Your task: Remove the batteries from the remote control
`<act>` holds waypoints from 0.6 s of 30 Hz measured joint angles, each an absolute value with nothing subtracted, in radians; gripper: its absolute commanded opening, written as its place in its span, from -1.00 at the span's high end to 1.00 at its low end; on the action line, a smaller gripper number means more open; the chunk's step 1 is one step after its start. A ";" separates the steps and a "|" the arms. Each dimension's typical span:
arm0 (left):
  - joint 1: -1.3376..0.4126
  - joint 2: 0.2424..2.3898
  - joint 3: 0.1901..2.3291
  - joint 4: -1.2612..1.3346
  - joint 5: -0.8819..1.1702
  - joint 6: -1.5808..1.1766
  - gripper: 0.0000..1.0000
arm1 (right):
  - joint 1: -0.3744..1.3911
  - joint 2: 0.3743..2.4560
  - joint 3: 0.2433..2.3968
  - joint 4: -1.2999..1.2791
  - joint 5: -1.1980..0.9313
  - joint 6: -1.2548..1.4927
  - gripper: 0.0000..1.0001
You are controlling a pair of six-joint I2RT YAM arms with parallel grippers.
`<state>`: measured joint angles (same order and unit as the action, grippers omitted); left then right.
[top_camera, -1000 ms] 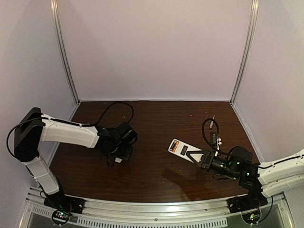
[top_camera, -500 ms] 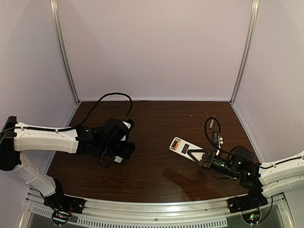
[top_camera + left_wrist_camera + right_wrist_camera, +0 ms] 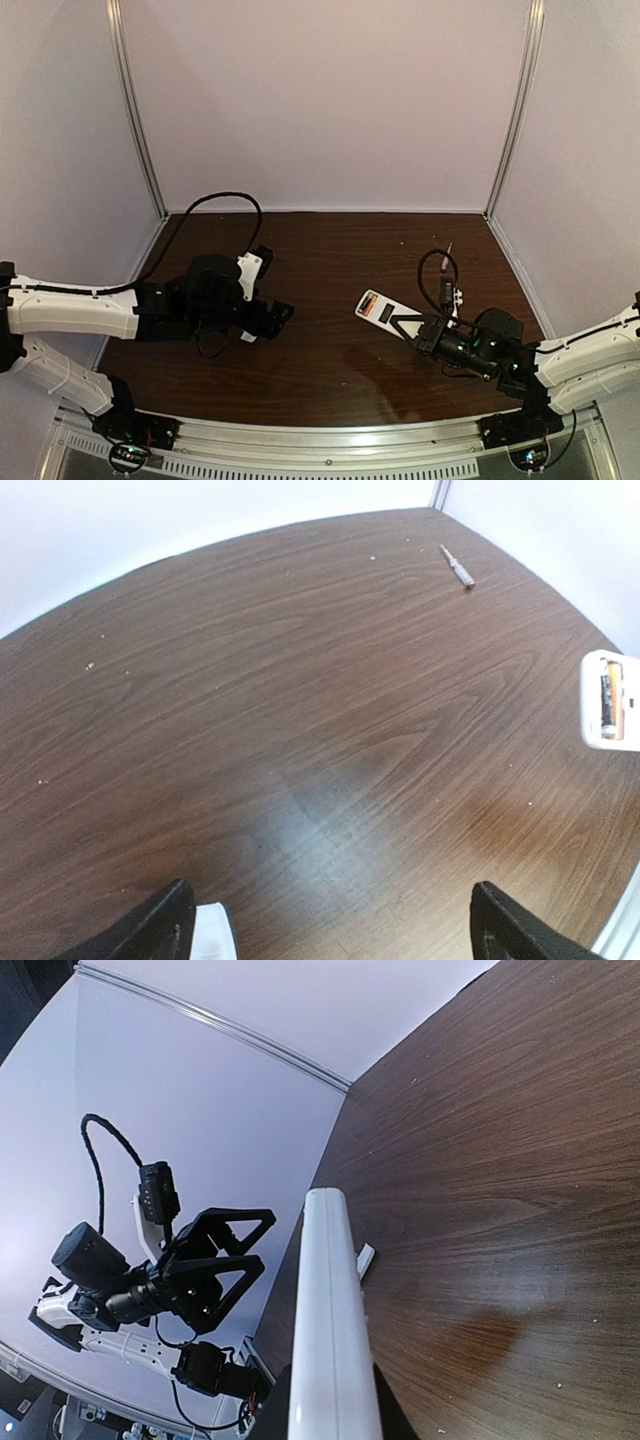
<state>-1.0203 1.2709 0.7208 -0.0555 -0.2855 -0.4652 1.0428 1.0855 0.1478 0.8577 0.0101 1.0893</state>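
Well, right gripper (image 3: 413, 328) clamps the remote control (image 3: 380, 310) at center right, 2 batteries (image 3: 608, 705) seated inside. Left gripper (image 3: 269, 321) gapes beside a white cover piece (image 3: 212, 932); a slim tool (image 3: 458, 567) lies upper right.

Seen from above, the light is dim and soft, with a violet cast on the walls (image 3: 320, 100). The dark table (image 3: 330, 260) shows only a faint sheen and one diffuse shadow toward its front. The upright posts (image 3: 135, 120) bow with wide-angle distortion, and fine detail is grainy. The left wrist view is brighter, with a pale bluish glare patch on the wood and a curved far edge; the remote control (image 3: 608, 700) is almost blown out white. In the right wrist view it looms close and soft-edged, a blurred shadow beside it.
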 measured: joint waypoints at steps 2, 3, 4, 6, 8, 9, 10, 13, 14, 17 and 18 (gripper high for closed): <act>-1.020 1.262 0.703 -0.012 -0.283 -0.451 -0.92 | 1.043 1.110 0.161 0.859 0.019 1.093 1.00; -1.020 1.257 0.691 0.011 -0.280 -0.443 -0.91 | 1.043 1.119 0.165 0.865 0.022 1.095 1.00; -1.020 1.252 0.674 0.038 -0.276 -0.435 -0.89 | 1.043 1.132 0.170 0.872 0.025 1.095 1.00; -1.020 1.251 0.651 0.074 -0.267 -0.419 -0.87 | 1.043 1.158 0.184 0.884 0.025 1.092 1.00; -1.020 1.251 0.636 0.094 -0.268 -0.406 -0.85 | 1.043 1.169 0.210 0.864 0.018 1.073 1.00; -1.020 1.251 0.632 0.104 -0.273 -0.401 -0.84 | 1.043 1.170 0.234 0.834 0.010 1.057 1.00; -1.020 1.251 0.630 0.112 -0.279 -0.397 -0.84 | 1.043 1.170 0.271 0.788 -0.002 1.041 1.00; -1.020 1.251 0.616 0.146 -0.298 -0.390 -0.84 | 1.040 1.169 0.345 0.711 -0.042 0.994 1.00; -1.020 1.250 0.606 0.165 -0.307 -0.391 -0.84 | 1.037 1.168 0.361 0.689 -0.059 0.981 1.00; -1.020 1.251 0.575 0.196 -0.334 -0.392 -0.84 | 1.026 1.168 0.378 0.618 -0.115 0.955 1.00; -1.020 1.251 0.567 0.204 -0.340 -0.392 -0.84 | 1.018 1.173 0.385 0.584 -0.139 0.948 1.00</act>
<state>-1.0203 1.2507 0.5674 0.2043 -0.3405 -0.3916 1.0183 1.1728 0.3855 0.5842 -0.1390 0.9482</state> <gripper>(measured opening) 0.918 0.156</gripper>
